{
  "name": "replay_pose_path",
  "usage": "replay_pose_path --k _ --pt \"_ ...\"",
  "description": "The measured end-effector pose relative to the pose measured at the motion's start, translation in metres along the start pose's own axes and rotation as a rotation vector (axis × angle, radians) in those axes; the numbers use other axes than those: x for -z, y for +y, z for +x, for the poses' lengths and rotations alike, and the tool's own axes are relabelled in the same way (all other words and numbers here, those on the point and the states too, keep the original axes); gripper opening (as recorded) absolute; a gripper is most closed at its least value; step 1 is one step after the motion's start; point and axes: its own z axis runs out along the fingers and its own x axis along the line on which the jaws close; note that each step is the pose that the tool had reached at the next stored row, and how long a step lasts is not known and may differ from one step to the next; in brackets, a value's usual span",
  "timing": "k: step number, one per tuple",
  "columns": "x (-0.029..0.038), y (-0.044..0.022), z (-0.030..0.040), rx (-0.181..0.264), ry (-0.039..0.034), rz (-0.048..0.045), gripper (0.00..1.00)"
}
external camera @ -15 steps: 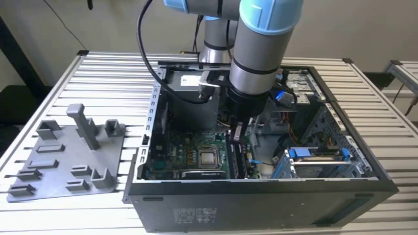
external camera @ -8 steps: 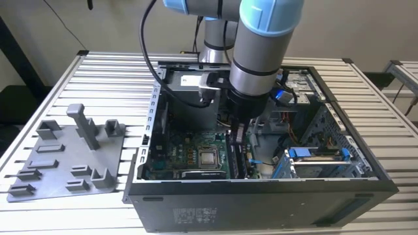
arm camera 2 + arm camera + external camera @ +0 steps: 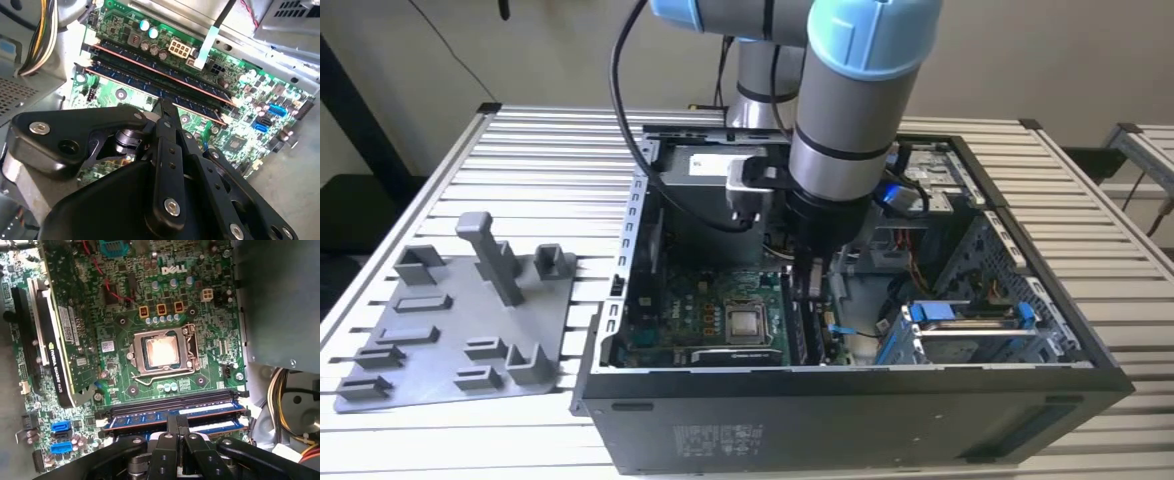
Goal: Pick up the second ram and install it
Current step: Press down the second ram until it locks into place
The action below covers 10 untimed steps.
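First wrist view: second ram (image 3: 175, 421) lying lengthwise in motherboard (image 3: 120, 320) memory slot, directly beneath gripper (image 3: 176, 426), fingers together on its upper edge; exterior view: gripper (image 3: 809, 292) lowered inside computer case (image 3: 854, 420)

Arm vertical, wrist pointing straight down, gripper (image 3: 809, 285) low, jaws closed together
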Motion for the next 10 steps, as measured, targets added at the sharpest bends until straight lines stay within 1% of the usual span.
replay_pose_path --k 3,4,6,9,10 --pt "-0.0008 0.0 0.0002 0.046 -0.0001 -0.0018 0.11" --pt "-0.0011 -0.0002 0.0008 0.054 -0.0003 -0.002 0.11" --pt "-0.0013 -0.0004 0.003 0.063 -0.0003 -0.0024 0.11" --pt "-0.0012 -0.0008 0.0037 0.063 0.0002 -0.0043 0.11" --pt "-0.0021 -0.0011 0.0044 0.063 -0.0001 -0.0048 0.11"
